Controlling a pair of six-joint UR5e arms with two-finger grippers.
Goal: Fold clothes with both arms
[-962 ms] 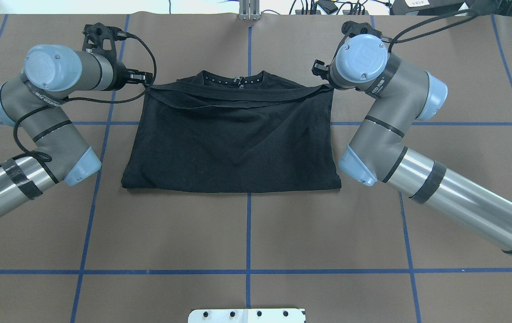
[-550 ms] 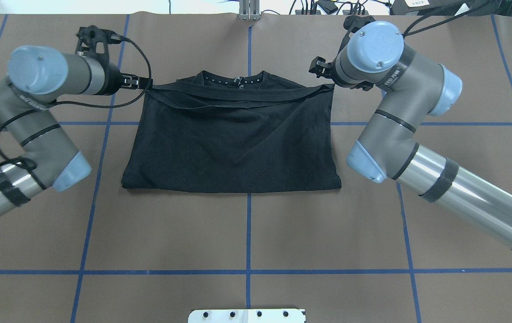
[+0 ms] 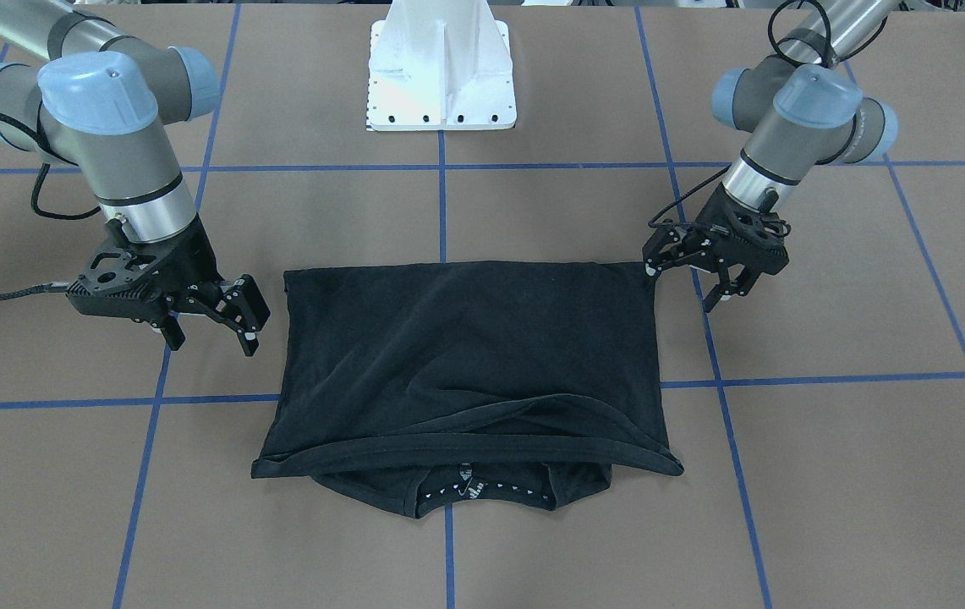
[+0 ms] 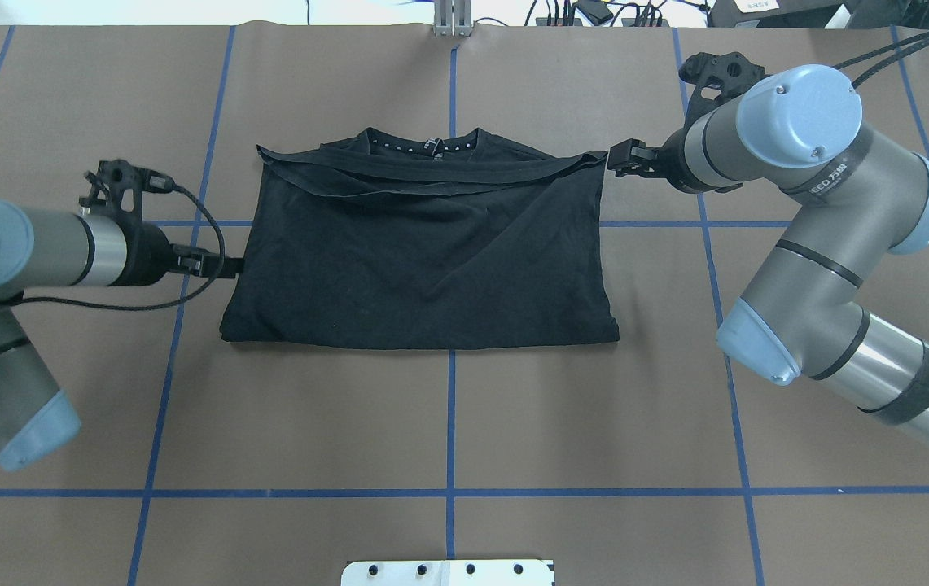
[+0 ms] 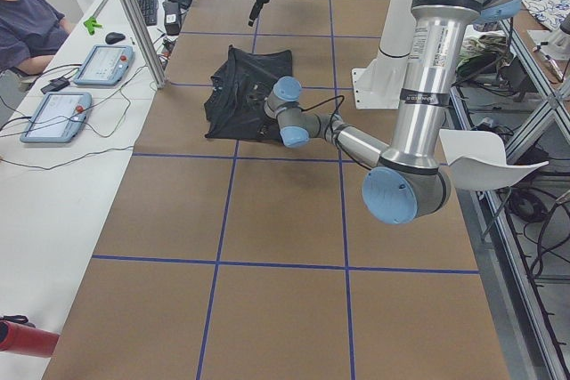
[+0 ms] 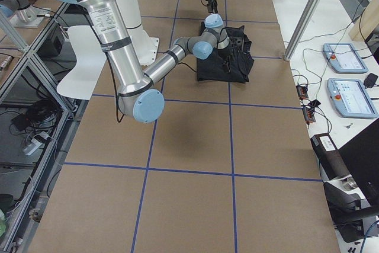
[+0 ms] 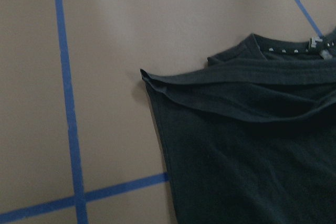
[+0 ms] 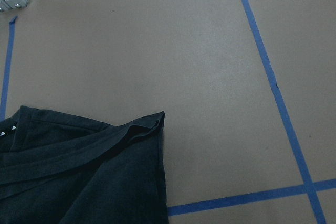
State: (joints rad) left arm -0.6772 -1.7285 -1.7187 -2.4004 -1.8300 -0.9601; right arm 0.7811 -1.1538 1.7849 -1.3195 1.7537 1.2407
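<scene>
The clothes, one black T-shirt [image 4: 423, 252], lie folded in half on the brown table, collar on the far side and fold line toward the robot. The top layer's hem runs just below the collar [image 3: 482, 491]. My left gripper [image 4: 232, 264] hovers beside the shirt's left edge, open and empty; the front view shows it [image 3: 679, 288] with fingers spread. My right gripper [image 4: 615, 157] is off the shirt's far right corner, also open and empty [image 3: 211, 342]. Each wrist view shows a far corner of the shirt [image 7: 252, 150] [image 8: 79, 182] lying free.
Blue tape lines [image 4: 451, 423] grid the brown table cover. The white pedestal base [image 3: 440, 76] stands at the robot's side. A person [image 5: 27, 24] sits at a side desk with tablets [image 5: 102, 64] beyond the far edge.
Both grippers have left the shirt's far corners. The left arm swung back toward the robot along the shirt's left edge; the right arm moved outward to the right. The shirt stays put.
</scene>
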